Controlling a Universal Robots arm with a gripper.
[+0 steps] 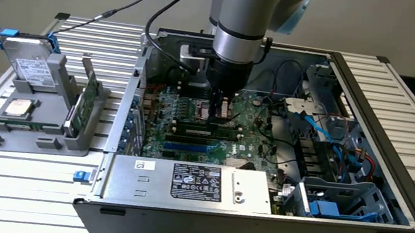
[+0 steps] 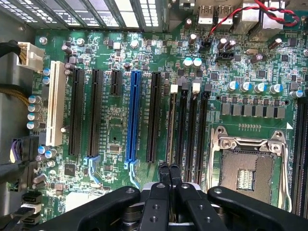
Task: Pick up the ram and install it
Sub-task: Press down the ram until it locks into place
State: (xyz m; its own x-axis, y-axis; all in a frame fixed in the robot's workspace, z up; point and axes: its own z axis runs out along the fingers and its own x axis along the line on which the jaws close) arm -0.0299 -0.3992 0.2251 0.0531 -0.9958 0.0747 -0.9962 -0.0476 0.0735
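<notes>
The robot arm reaches down into the open black computer case (image 1: 390,195), its black gripper (image 1: 219,107) low over the green motherboard (image 1: 190,120). In the wrist view the two black fingers (image 2: 169,175) are pressed together at the end of a long black memory slot (image 2: 172,125), where the ram, a thin green board seen edge-on (image 2: 171,126), stands in that slot. Whether the closed fingers pinch the board's edge cannot be told. Beside it lie more black slots, a long blue slot (image 2: 134,115) and the empty silver-framed processor socket (image 2: 250,163). Inside the case also sit a silver power supply box (image 1: 191,183) and blue cables (image 1: 325,138). Outside, on the exterior view's left, a grey holder tray (image 1: 32,135) carries a silver hard drive (image 1: 33,66), a square silver processor chip (image 1: 20,107) and an upright green expansion card (image 1: 85,100).
</notes>
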